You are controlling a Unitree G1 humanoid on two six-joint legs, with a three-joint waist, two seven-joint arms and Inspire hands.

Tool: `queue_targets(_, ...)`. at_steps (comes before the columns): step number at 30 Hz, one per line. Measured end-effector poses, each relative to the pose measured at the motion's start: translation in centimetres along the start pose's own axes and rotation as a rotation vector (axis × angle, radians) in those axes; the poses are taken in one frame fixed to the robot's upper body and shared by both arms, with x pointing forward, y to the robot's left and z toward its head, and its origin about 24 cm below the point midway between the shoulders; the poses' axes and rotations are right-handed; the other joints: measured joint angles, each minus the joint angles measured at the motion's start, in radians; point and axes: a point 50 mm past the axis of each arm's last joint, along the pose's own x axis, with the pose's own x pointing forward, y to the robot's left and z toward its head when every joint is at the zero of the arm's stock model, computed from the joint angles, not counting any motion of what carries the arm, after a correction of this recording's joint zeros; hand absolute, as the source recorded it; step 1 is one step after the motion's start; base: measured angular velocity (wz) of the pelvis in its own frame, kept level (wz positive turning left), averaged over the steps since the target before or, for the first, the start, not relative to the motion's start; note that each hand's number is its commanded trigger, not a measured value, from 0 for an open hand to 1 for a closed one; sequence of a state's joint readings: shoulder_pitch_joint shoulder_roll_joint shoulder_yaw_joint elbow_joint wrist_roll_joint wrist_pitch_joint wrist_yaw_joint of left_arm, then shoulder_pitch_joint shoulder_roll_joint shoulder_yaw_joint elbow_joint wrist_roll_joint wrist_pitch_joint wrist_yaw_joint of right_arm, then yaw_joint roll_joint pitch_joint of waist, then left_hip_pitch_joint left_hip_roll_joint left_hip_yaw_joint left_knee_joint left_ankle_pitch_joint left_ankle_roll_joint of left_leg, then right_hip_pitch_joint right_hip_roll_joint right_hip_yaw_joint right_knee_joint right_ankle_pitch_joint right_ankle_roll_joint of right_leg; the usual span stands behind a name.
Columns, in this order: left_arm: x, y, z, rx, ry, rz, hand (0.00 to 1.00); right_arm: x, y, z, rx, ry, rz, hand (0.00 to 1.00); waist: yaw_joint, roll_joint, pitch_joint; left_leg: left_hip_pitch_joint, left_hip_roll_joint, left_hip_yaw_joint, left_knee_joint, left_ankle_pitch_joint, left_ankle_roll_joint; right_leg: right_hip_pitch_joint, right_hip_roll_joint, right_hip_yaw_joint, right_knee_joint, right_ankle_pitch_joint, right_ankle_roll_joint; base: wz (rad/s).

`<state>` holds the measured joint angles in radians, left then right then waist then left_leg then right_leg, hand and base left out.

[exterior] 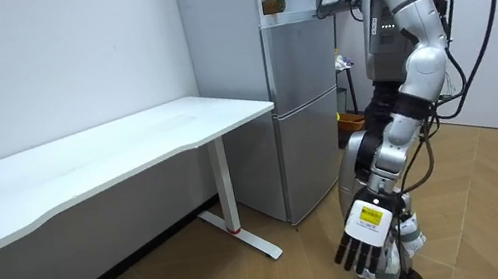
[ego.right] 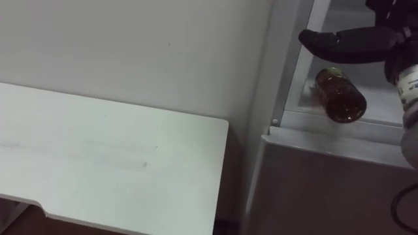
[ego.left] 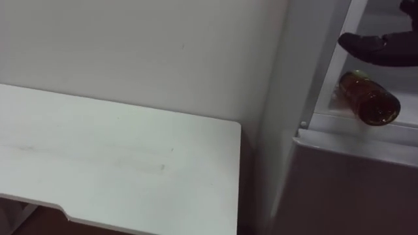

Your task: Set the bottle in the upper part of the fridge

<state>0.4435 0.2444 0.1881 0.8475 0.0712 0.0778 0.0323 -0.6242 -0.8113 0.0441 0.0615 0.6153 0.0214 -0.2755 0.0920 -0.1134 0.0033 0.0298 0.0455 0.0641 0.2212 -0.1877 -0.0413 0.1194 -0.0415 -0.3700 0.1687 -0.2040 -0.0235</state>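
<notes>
The amber bottle (ego.right: 339,96) lies on its side on the upper fridge shelf (ego.right: 375,112) near the front lip, the right hand (ego.right: 356,42) hovering just above, fingers straight and off it, the left hand (exterior: 371,231) hanging relaxed; placing looks done, so next comes pulling clear without rolling it.

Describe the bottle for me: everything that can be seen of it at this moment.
The bottle is brown, glossy and see-through, like glass or clear plastic, with a round body. It lies on its side on the pale shelf of the open upper fridge compartment, near the front edge, base turned outward, neck end pointing inward. The right hand hovers just above it with straight fingers and seems not to touch it; only the shelf does.
</notes>
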Motion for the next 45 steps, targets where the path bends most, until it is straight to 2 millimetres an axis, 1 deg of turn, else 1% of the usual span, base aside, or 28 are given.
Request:
queue_targets(2, 0.0, 0.0, -0.2, 0.001, 0.009, 0.002, 0.0, -0.4, -0.1, -0.6, -0.005, 0.021, -0.002, 0.0, 0.0, -0.001, -0.0003, 0.0, 0.0, 0.0, 0.001, 0.0, 0.0, 0.001, 0.0, 0.0, 0.0, 0.0, 0.0, 0.0)
queue_targets(6, 0.0, 0.0, -0.4, 0.003, 0.015, 0.003, 0.0, -2.0, -0.4, -2.2, -0.037, 0.058, -0.016, 0.0, -0.003, 0.002, -0.0006, 0.001, 0.0, 0.001, 0.004, -0.001, 0.001, 0.002, 0.0, 0.003, 0.0, 0.0, 0.0, 0.0)
queue_targets(7, 0.0, 0.0, -0.4, 0.003, 0.015, 0.003, 0.0, -2.2, -0.4, -2.4, -0.044, 0.062, -0.014, 0.0, -0.004, 0.004, -0.0016, 0.001, 0.0, 0.001, 0.004, -0.001, 0.001, 0.002, 0.0, 0.004, 0.0, 0.0, 0.0, -0.05)
queue_targets(8, 0.0, -0.1, -0.3, 0.01, 0.014, 0.002, 0.0, -2.5, -0.3, -2.6, -0.054, 0.068, -0.011, 0.0, -0.004, 0.007, -0.0044, 0.003, 0.0, 0.004, 0.003, -0.001, 0.001, 0.001, 0.0, 0.009, 0.001, 0.0, 0.0, -0.08)
queue_targets(10, 0.0, -0.1, -0.3, 0.013, 0.012, 0.003, 0.0, -2.7, -0.4, -2.5, -0.054, 0.066, -0.017, 0.0, -0.005, 0.019, -0.0072, 0.01, 0.001, 0.014, -0.001, -0.001, 0.001, 0.002, 0.0, 0.019, 0.002, 0.0, 0.0, -0.12)
queue_targets(11, 0.0, -0.1, -0.3, 0.013, 0.012, 0.004, 0.0, -2.7, -0.4, -2.4, -0.052, 0.061, -0.02, 0.0, -0.005, 0.022, -0.008, 0.012, 0.002, 0.017, -0.003, -0.001, 0.001, 0.002, 0.0, 0.021, 0.002, 0.0, 0.0, -0.11)
queue_targets(12, 0.0, -0.1, -0.3, 0.013, 0.013, 0.004, 0.0, -2.8, -0.5, -2.1, -0.05, 0.047, -0.027, 0.0, -0.005, 0.028, -0.0103, 0.017, 0.002, 0.019, -0.008, 0.0, 0.001, 0.004, 0.0, 0.024, 0.002, 0.0, 0.0, -0.07)
queue_targets(13, 0.0, -0.1, -0.2, 0.013, 0.009, 0.004, 0.0, -2.9, -0.7, -1.8, -0.043, 0.027, -0.04, 0.0, -0.004, 0.03, -0.0113, 0.02, 0.001, 0.02, -0.01, 0.0, 0.002, 0.005, 0.0, 0.025, 0.002, 0.0, 0.001, -0.04)
queue_targets(14, 0.0, -0.1, -0.2, 0.013, 0.007, 0.004, 0.0, -2.9, -0.7, -1.7, -0.038, 0.016, -0.048, 0.0, -0.003, 0.031, -0.0104, 0.022, 0.001, 0.02, -0.011, 0.0, 0.002, 0.007, 0.001, 0.025, 0.002, 0.0, 0.001, 0.0)
queue_targets(15, 0.0, -0.2, -0.2, 0.012, 0.007, 0.003, 0.0, -3.0, -0.5, -1.4, -0.011, -0.005, -0.065, 0.0, -0.007, 0.031, -0.0097, 0.026, 0.001, 0.021, -0.015, 0.001, 0.001, 0.01, 0.001, 0.026, 0.0, 0.0, 0.001, -0.05)
queue_targets(16, 0.1, -0.2, -0.2, 0.012, 0.005, 0.002, 0.0, -3.4, -0.6, -1.2, 0.021, -0.029, -0.091, 0.0, -0.009, 0.037, -0.0053, 0.03, 0.002, 0.025, -0.016, 0.001, 0.001, 0.011, 0.002, 0.032, -0.001, 0.0, 0.001, -0.08)
queue_targets(17, 0.1, -0.2, -0.1, 0.011, 0.002, 0.002, 0.0, -3.6, -0.6, -1.1, 0.036, -0.04, -0.101, 0.0, -0.005, 0.037, -0.0051, 0.031, 0.002, 0.028, -0.017, 0.001, 0.001, 0.011, 0.003, 0.036, -0.002, -0.001, 0.002, -0.11)
queue_targets(19, 0.1, -0.6, -0.2, 0.007, 0.007, 0.011, 0.0, -4.6, -0.3, -1.2, 0.081, -0.054, -0.11, 0.0, -0.004, 0.038, -0.004, 0.036, 0.002, 0.037, -0.018, 0.001, 0.002, 0.01, 0.002, 0.045, -0.001, -0.001, 0.003, -0.12)
queue_targets(22, 0.1, -1.5, -0.2, 0.002, 0.014, 0.004, 0.0, -6.4, 0.6, -1.8, 0.144, -0.034, -0.097, 0.0, -0.008, 0.048, 0.0009, 0.037, 0.004, 0.059, -0.023, -0.001, 0.005, -0.001, 0.007, 0.066, 0.0, 0.0, 0.005, -0.17)
queue_targets(23, 0.1, -1.6, -0.2, 0.005, 0.014, 0.001, 0.0, -6.7, 0.7, -2.0, 0.156, -0.026, -0.094, 0.0, -0.01, 0.049, 0.0016, 0.038, 0.004, 0.063, -0.024, -0.002, 0.005, -0.002, 0.007, 0.068, 0.0, 0.0, 0.006, -0.14)
queue_targets(25, 0.2, -1.9, -0.4, 0.01, 0.02, -0.008, 0.0, -7.5, 0.9, -2.7, 0.222, 0.007, -0.107, 0.0, -0.021, 0.055, 0.0007, 0.037, 0.004, 0.066, -0.024, -0.003, 0.006, -0.004, 0.007, 0.069, 0.002, 0.002, 0.007, -0.05)
queue_targets(30, 0.3, -2.2, -0.6, 0.01, 0.029, -0.021, 0.0, -8.1, 1.1, -2.8, 0.318, -0.002, -0.118, 0.0, -0.035, 0.073, -0.0031, 0.034, 0.004, 0.074, -0.025, -0.003, 0.007, -0.013, 0.007, 0.072, 0.003, 0.005, 0.007, -0.05)
queue_targets(32, 0.3, -2.2, -0.5, 0.014, 0.022, -0.023, 0.0, -8.3, 1.0, -2.9, 0.337, -0.005, -0.114, 0.0, -0.035, 0.08, -0.0064, 0.036, 0.004, 0.076, -0.027, -0.003, 0.007, -0.015, 0.007, 0.077, 0.003, 0.005, 0.007, -0.06)
queue_targets(33, 0.2, -2.3, -0.5, 0.014, 0.018, -0.024, 0.0, -8.6, 0.9, -3.1, 0.38, 0.012, -0.113, 0.0, -0.033, 0.082, -0.0089, 0.038, 0.005, 0.081, -0.028, -0.003, 0.007, -0.015, 0.008, 0.088, 0.004, 0.005, 0.007, -0.17)
queue_targets(35, 0.1, -2.4, -0.8, 0.012, 0.024, -0.028, 0.0, -9.1, 1.2, -3.5, 0.467, 0.039, -0.102, 0.0, -0.03, 0.083, -0.009, 0.046, 0.009, 0.098, -0.033, -0.003, 0.007, -0.015, 0.009, 0.101, 0.004, 0.005, 0.007, -0.21)
queue_targets(36, 0.1, -2.5, -1.0, 0.011, 0.03, -0.031, 0.0, -9.5, 1.4, -3.7, 0.547, 0.061, -0.098, 0.0, -0.031, 0.083, -0.0088, 0.051, 0.01, 0.104, -0.035, -0.003, 0.006, -0.013, 0.009, 0.108, 0.004, 0.005, 0.007, -0.14)
queue_targets(37, 0.1, -2.6, -1.0, 0.01, 0.032, -0.032, 0.0, -9.7, 1.5, -3.9, 0.585, 0.072, -0.097, 0.0, -0.031, 0.082, -0.0091, 0.053, 0.01, 0.107, -0.035, -0.004, 0.006, -0.013, 0.009, 0.111, 0.004, 0.005, 0.007, -0.14)
queue_targets(39, 0.1, -3.1, -1.1, 0.005, 0.039, -0.044, 0.0, -10.5, 1.9, -4.3, 0.722, 0.093, -0.091, 0.0, -0.032, 0.081, -0.008, 0.053, 0.01, 0.112, -0.034, -0.004, 0.006, -0.014, 0.012, 0.118, 0.004, 0.005, 0.007, -0.07)
queue_targets(40, 0.2, -3.2, -1.1, 0.002, 0.044, -0.049, 0.0, -11.1, 2.0, -4.7, 0.769, 0.097, -0.093, 0.0, -0.032, 0.081, -0.0074, 0.053, 0.01, 0.112, -0.033, -0.004, 0.006, -0.014, 0.012, 0.118, 0.003, 0.005, 0.006, 0.0)
queue_targets(41, 0.2, -3.3, -1.1, 0.0, 0.044, -0.051, 0.0, -11.5, 2.0, -5.0, 0.791, 0.105, -0.096, 0.0, -0.031, 0.083, -0.0056, 0.053, 0.01, 0.112, -0.032, -0.004, 0.006, -0.015, 0.012, 0.118, 0.001, 0.005, 0.006, 0.0)
queue_targets(43, 0.1, -3.9, -1.0, -0.007, 0.039, -0.065, 0.0, -13.0, 2.4, -6.1, 0.851, 0.143, -0.123, 0.0, -0.031, 0.087, -0.0036, 0.051, 0.013, 0.114, -0.023, -0.011, 0.006, -0.018, 0.013, 0.121, 0.002, 0.005, 0.006, -0.04)
queue_targets(45, 0.1, -4.4, -1.0, -0.008, 0.038, -0.08, 0.0, -13.9, 2.5, -6.8, 0.902, 0.173, -0.147, 0.0, -0.032, 0.097, -0.004, 0.05, 0.013, 0.114, -0.021, -0.017, 0.008, -0.018, 0.014, 0.122, 0.003, 0.006, 0.008, 0.0)
